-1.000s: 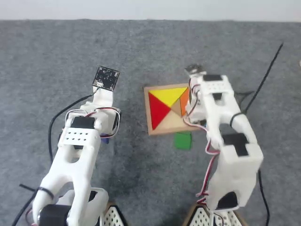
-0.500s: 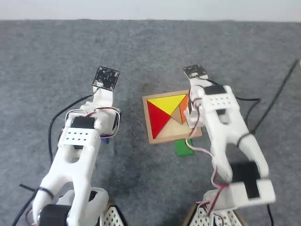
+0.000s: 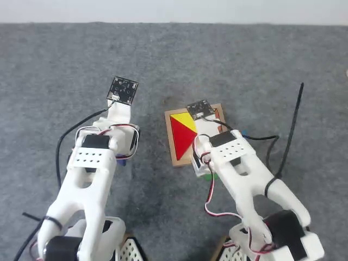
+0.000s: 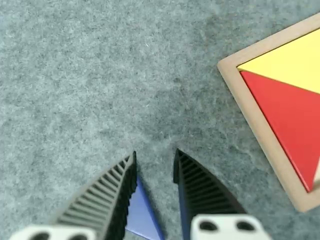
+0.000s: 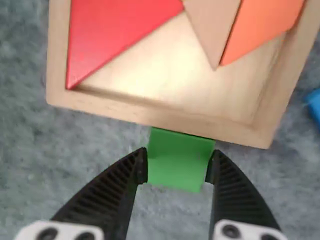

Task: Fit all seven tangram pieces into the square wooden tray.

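Right gripper [image 5: 177, 157] moved. A second ago it hung over the right edge of the square wooden tray [image 5: 165, 117]; I pulled the arm back and brought it down at the tray's near edge, over the green square piece [image 5: 176, 170]. That piece lay flat on the grey carpeted table [image 3: 81, 65], just outside the tray and touching its near rim. My jaws were parted to about its width and bracketed it, tips right at its two sides. I saw no lift and no clear squeeze, so I'd call it not yet grasped. The tray also sat slightly nearer the table's near edge than before, probably nudged. Inside it were the red triangle [image 5: 115, 30] along the left edge, the yellow triangle [image 3: 182, 119] along the far edge, the orange piece [image 5: 260, 25] at the right edge and a tan wooden triangle [image 5: 210, 25] between them. The near part of the tray floor was bare. My read: the orange piece was done and green was next, needing a clamp, a lift over the rim and a drop into that gap. Left gripper [image 4: 155, 154] hadn't moved, hanging off the tray's left edge with jaws parted and a blue triangle [image 4: 142, 215] showing between them. Another blue piece [image 5: 314, 107] lay by the tray's right edge. About four pieces were in and three out.
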